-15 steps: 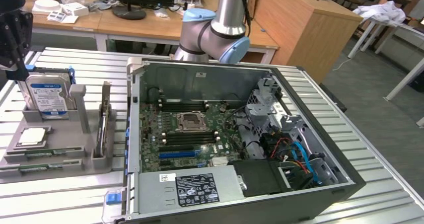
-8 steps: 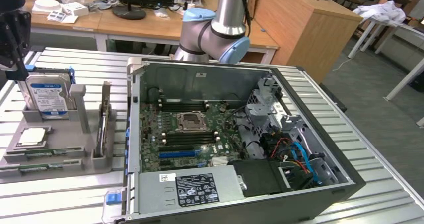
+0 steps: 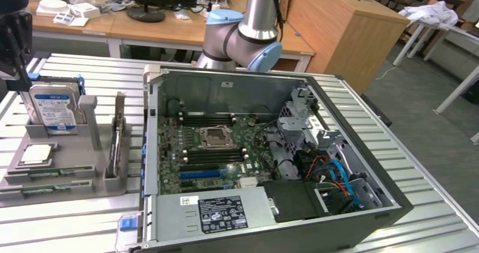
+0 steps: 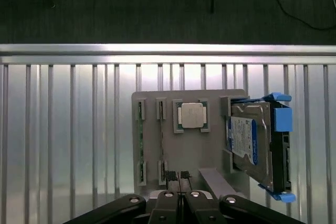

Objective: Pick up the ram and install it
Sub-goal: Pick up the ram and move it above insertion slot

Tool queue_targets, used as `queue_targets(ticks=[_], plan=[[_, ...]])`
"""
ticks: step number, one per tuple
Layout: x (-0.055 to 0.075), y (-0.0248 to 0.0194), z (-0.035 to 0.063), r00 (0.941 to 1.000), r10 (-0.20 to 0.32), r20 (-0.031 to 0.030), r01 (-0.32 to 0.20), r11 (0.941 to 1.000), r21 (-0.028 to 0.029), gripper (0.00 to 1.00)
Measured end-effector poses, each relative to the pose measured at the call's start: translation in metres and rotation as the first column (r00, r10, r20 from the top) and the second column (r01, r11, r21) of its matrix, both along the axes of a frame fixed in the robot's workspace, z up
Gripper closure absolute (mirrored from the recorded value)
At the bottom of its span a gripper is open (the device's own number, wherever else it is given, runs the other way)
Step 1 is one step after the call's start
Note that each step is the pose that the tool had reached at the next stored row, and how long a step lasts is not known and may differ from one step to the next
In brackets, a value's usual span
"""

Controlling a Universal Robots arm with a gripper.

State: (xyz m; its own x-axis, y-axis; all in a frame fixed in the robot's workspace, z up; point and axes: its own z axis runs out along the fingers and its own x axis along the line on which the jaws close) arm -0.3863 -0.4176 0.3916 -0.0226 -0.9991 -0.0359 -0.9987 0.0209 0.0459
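1. While the tool (image 4: 177,175) hangs over the grey holder (image 4: 215,100), its fingertips are pressed close together and pinch nothing that I can see.
2. The ram (image 3: 46,174) is not yet picked up. It lies in the holder at the lower left of the exterior frame, on the slatted worktop (image 3: 67,225), well apart from the open computer case (image 3: 389,202).
3. From the tool, the ram lies off to one side. It is at the edge of the holder farthest from the hard drive (image 3: 53,110), with the CPU chip (image 3: 37,153) between the two.
4. Its long axis runs across the exterior frame, left to right. From the wrist camera that axis looks roughly parallel to the fingers' own length, so I judge they would close across the board's thin faces.
5. Count:
   - one arm and one tool
   - two sticks, I think: the ram and a second green stick (image 3: 33,189) just beside it
   - one hard drive, one CPU chip and one case
   - the case's black memory slots (image 3: 213,155), which show no green stick
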Motion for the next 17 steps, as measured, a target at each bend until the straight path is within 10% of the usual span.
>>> queue_targets(ticks=[17], plan=[[-0.0004,-0.0013,0.0000,1.0000,0.003,0.0000,-0.003,1.0000,0.0000,0.83]])
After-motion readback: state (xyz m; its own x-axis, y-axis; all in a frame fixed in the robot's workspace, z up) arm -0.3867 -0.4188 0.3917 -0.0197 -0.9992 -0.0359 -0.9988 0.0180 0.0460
